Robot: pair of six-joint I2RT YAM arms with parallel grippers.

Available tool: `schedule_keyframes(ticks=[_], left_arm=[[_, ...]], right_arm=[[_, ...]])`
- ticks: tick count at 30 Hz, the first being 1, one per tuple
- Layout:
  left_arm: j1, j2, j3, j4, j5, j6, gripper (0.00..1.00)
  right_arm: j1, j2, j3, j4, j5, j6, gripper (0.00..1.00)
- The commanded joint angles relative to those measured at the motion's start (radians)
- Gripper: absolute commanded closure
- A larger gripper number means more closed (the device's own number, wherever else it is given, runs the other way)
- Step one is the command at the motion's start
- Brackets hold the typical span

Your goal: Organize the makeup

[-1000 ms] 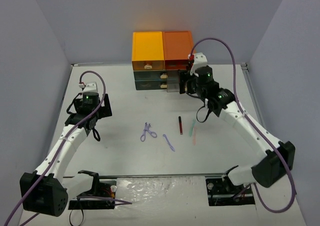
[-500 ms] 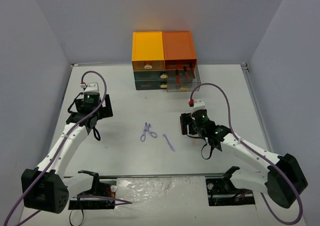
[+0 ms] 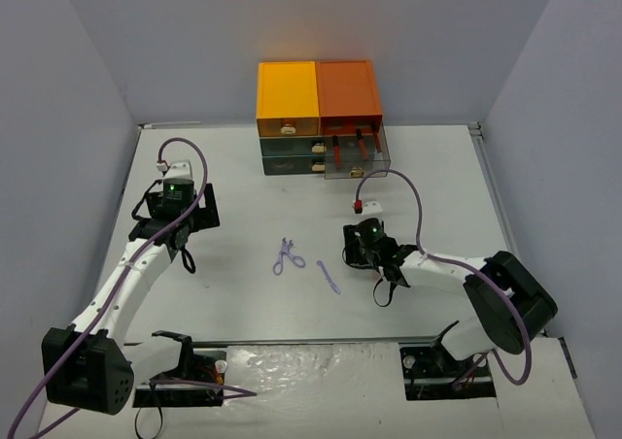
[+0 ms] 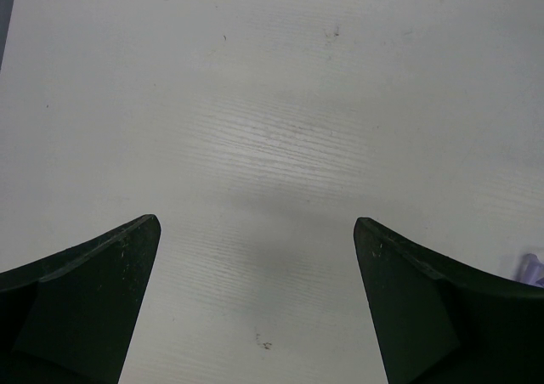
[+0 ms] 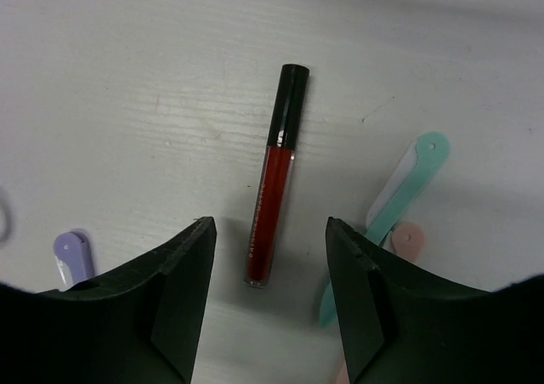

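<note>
some red-black tubes (image 3: 348,146) lie in the open far drawer (image 3: 360,174), but the right gripper (image 5: 268,227), jaws spread, only straddles a lip gloss tube (image 5: 276,172), with mint stick (image 5: 399,195), pink stick (image 5: 406,236), purple stick (image 3: 328,276) and curler (image 3: 288,256) unsorted nearby; the left gripper (image 4: 255,231) gapes empty.

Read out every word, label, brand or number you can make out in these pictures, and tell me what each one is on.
No text can be read anywhere in these views.
On the red-and-black tube: a tiny pale mark just below the cap, too small to read.
On the orange-and-dark drawer box: no label shows.
On the mint stick and the purple stick: no print is visible.
</note>
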Motion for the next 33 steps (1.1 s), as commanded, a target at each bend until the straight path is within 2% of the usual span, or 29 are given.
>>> schedule_keyframes(ticks=[1, 6, 8, 11, 14, 19, 25, 29, 33], left_arm=[[0.010, -0.013, 0.047, 0.044, -0.006, 0.003, 0.03], [0.010, -0.012, 0.047, 0.042, -0.009, 0.003, 0.03], [0.010, -0.012, 0.047, 0.041, -0.009, 0.005, 0.03], [0.011, -0.012, 0.048, 0.042, -0.008, 0.005, 0.03], [0.011, -0.012, 0.049, 0.042, -0.008, 0.005, 0.03], [0.011, -0.008, 0.050, 0.042, -0.005, 0.005, 0.03], [0.011, -0.005, 0.052, 0.042, -0.002, 0.003, 0.03], [0.011, -0.005, 0.052, 0.041, -0.002, 0.003, 0.03], [0.011, -0.009, 0.050, 0.041, -0.002, 0.006, 0.03]], right_arm=[[0.024, 0.065, 0.027, 0.075, 0.080, 0.015, 0.51], [0.067, 0.119, 0.031, 0.067, 0.102, 0.025, 0.64], [0.091, 0.125, 0.046, 0.045, 0.110, 0.026, 0.79], [0.127, 0.110, 0.063, 0.014, 0.109, 0.026, 0.92], [0.171, 0.070, 0.089, -0.029, 0.099, 0.018, 0.99], [0.230, -0.048, 0.188, -0.117, 0.106, -0.020, 1.00], [0.230, -0.161, 0.399, -0.223, 0.138, -0.122, 1.00], [0.170, -0.134, 0.573, -0.296, 0.150, -0.173, 1.00], [0.033, -0.050, 0.754, -0.342, 0.055, -0.194, 1.00]])
